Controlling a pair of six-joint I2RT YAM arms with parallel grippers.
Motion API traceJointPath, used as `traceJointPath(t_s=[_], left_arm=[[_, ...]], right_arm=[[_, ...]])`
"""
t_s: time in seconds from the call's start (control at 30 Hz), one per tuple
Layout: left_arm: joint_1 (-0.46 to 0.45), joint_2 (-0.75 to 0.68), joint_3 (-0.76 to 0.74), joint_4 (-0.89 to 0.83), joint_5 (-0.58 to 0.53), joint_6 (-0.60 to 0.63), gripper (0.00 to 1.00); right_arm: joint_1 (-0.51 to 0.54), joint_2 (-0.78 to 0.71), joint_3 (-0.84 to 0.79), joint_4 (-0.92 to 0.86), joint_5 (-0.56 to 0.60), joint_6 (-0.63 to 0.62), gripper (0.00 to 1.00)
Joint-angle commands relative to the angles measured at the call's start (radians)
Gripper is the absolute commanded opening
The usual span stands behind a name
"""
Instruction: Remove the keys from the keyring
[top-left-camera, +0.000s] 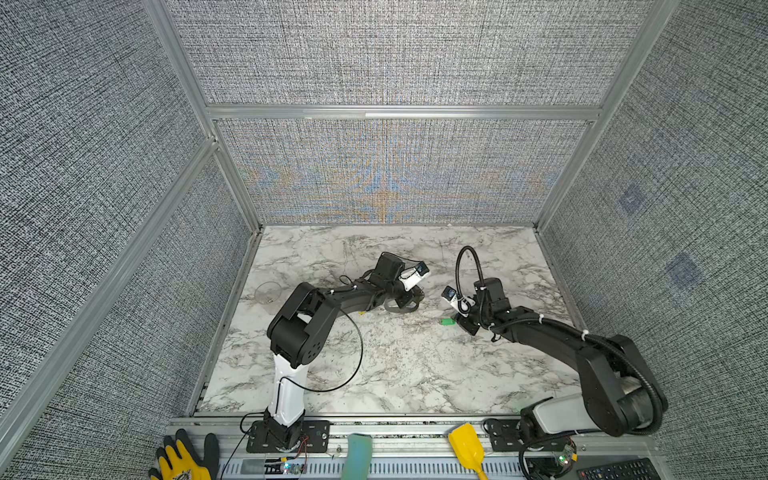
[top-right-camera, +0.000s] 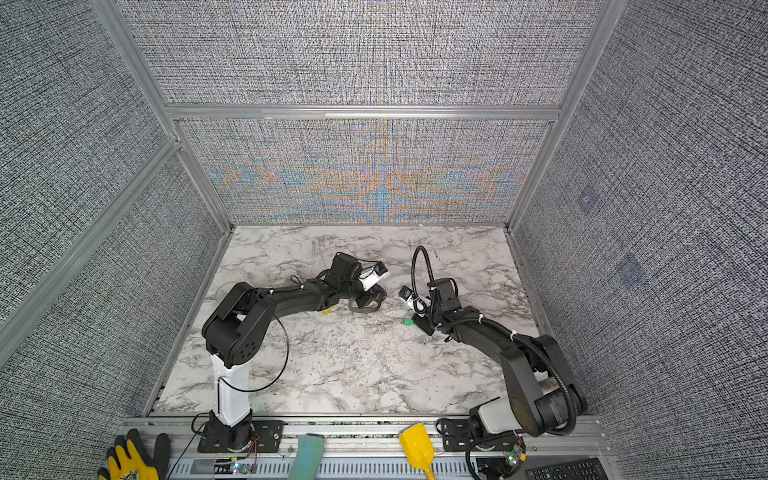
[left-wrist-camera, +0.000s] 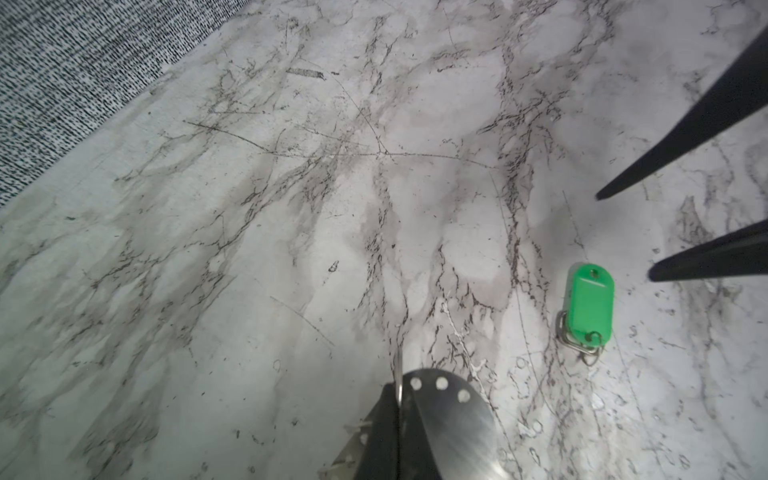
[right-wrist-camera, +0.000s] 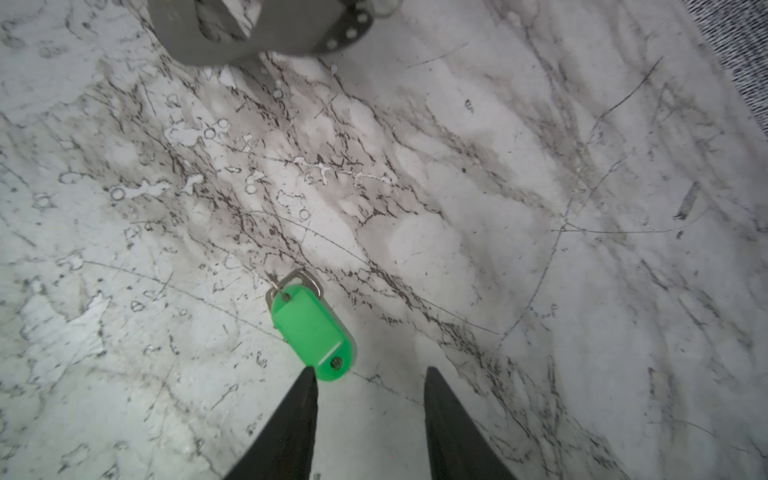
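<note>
**Green tag lies loose on the table, keyring clamped on the left**

We see the left gripper (left-wrist-camera: 398, 388) clenched on the keyring (left-wrist-camera: 451, 411). In the left wrist view it pinches the dark grey loop at the edge with the row of small holes. In both top views the loop sits under that gripper, near the middle of the marble table (top-left-camera: 415, 374). We cannot tell whether it rests on the surface or is held just clear of it.

The right gripper (right-wrist-camera: 370, 370) is released. Its two dark fingers (right-wrist-camera: 297, 419) stand apart with only bare marble between them. The green tag (right-wrist-camera: 311, 328) lies flat on the table right in front of them, with its small metal ring (right-wrist-camera: 296, 283) at the end away from the gripper. One fingertip sits at the tag's near end, and we cannot tell whether it touches the tag or is just beside it. The tag is apart from the keyring, and in both top views it lies between the two grippers, closer to the right one.

The yellow tag (top-left-camera: 361, 312) shows in both top views as a small yellow bit at the edge of the left arm, just to the left of the keyring. It is too small for us to tell whether it hangs on the loop.

A yellow scoop (top-left-camera: 465, 446) and a yellow glove (top-left-camera: 183, 459) lie on the front rail, off the marble.
</note>
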Motion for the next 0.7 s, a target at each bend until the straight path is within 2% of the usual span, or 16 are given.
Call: traceJointPath(t_s=[0.0,0.07,0.2,0.33,0.5,0.53,0.57,0.6,0.67], left_arm=[[0.002,0.029,0.034,-0.032,-0.002,-0.018,0.13],[0.002,0.041,0.049,-0.031,-0.007,-0.024,0.2],[0.006,0.016,0.041,0.005,-0.015,-0.049,0.32],[0.01,-0.08,-0.023,0.102,-0.044,-0.097,0.43],[0.052,-0.278,-0.213,0.293,-0.129,-0.233,0.58],[0.07,-0.334,-0.27,0.333,-0.148,-0.253,0.61],[0.084,-0.391,-0.327,0.368,-0.176,-0.27,0.64],[0.097,-0.441,-0.378,0.39,-0.205,-0.277,0.67],[0.128,-0.553,-0.48,0.411,-0.273,-0.29,0.69]], right_arm=[[-0.005,-0.059,-0.016,-0.03,0.029,0.023,0.46],[-0.005,-0.1,-0.034,-0.036,0.041,0.036,0.47],[-0.008,-0.179,-0.076,-0.014,0.075,0.091,0.57],[-0.02,-0.246,-0.118,0.042,0.091,0.166,0.64],[-0.057,-0.296,-0.178,0.169,0.135,0.274,0.77],[-0.07,-0.297,-0.197,0.211,0.15,0.306,0.84],[-0.087,-0.296,-0.217,0.254,0.166,0.341,0.96],[-0.105,-0.288,-0.235,0.301,0.171,0.371,0.99],[-0.148,-0.258,-0.279,0.413,0.173,0.434,0.99]])
